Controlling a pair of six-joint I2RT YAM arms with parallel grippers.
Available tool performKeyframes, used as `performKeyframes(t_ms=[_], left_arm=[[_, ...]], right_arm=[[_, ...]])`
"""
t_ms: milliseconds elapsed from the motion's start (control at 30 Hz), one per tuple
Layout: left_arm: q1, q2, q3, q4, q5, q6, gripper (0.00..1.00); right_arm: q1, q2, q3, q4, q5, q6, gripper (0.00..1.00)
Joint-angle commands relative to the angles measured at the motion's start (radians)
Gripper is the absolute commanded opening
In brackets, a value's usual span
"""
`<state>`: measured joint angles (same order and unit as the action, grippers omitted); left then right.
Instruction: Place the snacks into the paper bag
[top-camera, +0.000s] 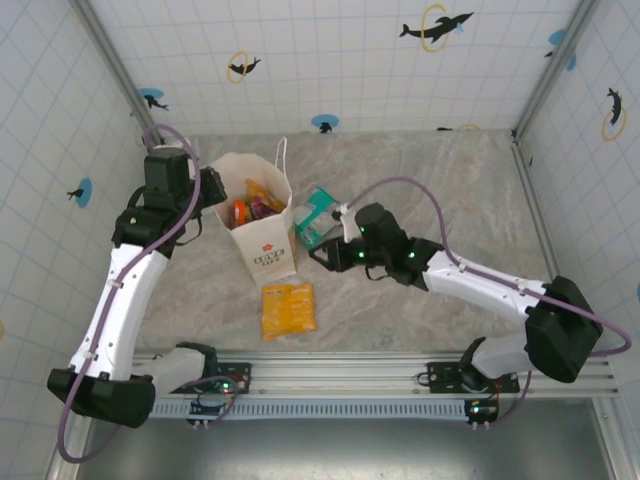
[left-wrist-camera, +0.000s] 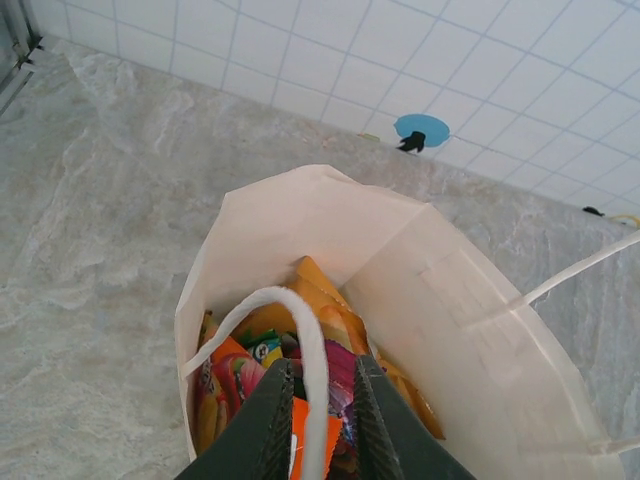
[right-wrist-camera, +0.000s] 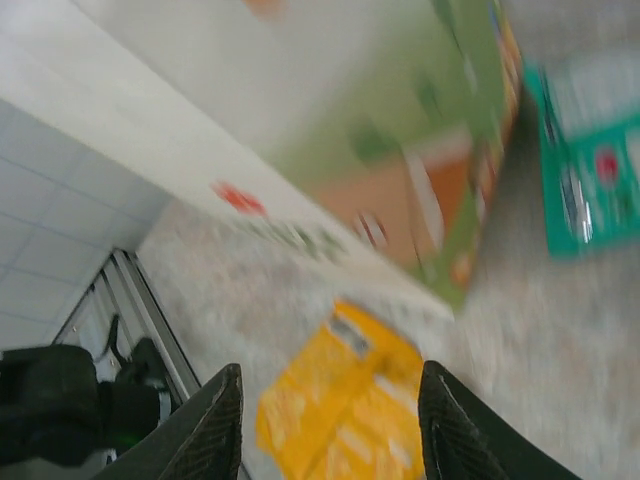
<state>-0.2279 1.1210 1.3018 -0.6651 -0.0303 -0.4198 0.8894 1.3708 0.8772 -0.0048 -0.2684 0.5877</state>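
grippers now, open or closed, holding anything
left gripper: closed on the bag handle
right gripper: open, holding nothing

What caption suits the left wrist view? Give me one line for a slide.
Left end effector straddles the paper bag's cord handle above snacks already inside.

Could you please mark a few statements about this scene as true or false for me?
1. The paper bag stands upright with snacks inside. True.
2. The right gripper grips a packet. False: its jaws stand open with nothing between them.
3. An orange-yellow packet lies on the table. True.
4. The teal packet is in the bag. False: it lies on the table beside the bag.
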Motion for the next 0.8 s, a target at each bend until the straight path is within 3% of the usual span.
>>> performKeyframes(t_ms=[0, 267, 433, 767], left_arm=[[0.004, -0.013, -0.022, 0.002, -0.007, 0.003, 0.22], [0.004, -0.011, -0.033, -0.002, -0.006, 0.009, 0.22], [0.003, -0.016, -0.034, -0.009, -0.014, 0.011, 0.22], [0.004, -0.013, -0.039, -0.011, -0.005, 0.014, 0.22]], right_arm=[[0.025, -0.023, -0.072, 0.022, -0.033, 0.189, 0.5], [0.047, 0.083, -0.184, 0.108, -0.145, 0.332, 0.51], [0.055, 0.202, -0.17, 0.16, -0.233, 0.375, 0.51], [0.08, 0.355, -0.153, 0.278, -0.284, 0.413, 0.51]])
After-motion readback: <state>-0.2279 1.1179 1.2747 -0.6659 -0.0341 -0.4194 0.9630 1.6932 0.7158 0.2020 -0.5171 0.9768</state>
